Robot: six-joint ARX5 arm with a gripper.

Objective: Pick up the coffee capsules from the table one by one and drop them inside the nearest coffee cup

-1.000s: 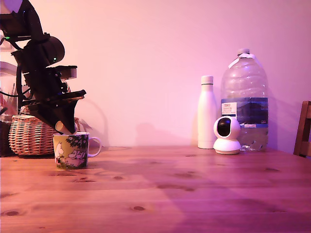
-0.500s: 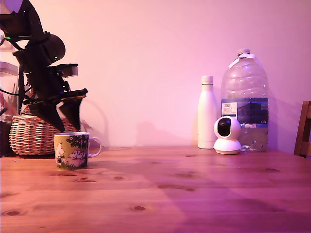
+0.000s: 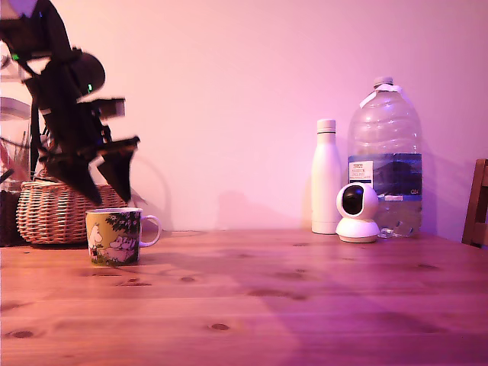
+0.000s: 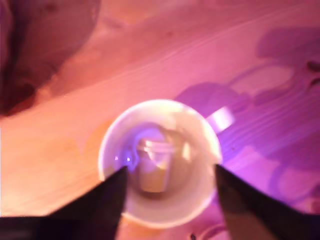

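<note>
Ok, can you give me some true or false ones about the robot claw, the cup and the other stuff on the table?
1. The gripper is open with nothing between its fingers. True.
2. A coffee capsule lies inside the coffee cup. True, the wrist view shows it at the bottom.
3. The cup is lying on its side. False, it stands upright on the table.
4. The wicker basket is at the exterior view's right. False, it sits at that view's left, behind the cup.
5. A white bottle stands next to a big clear water jug. True.
</note>
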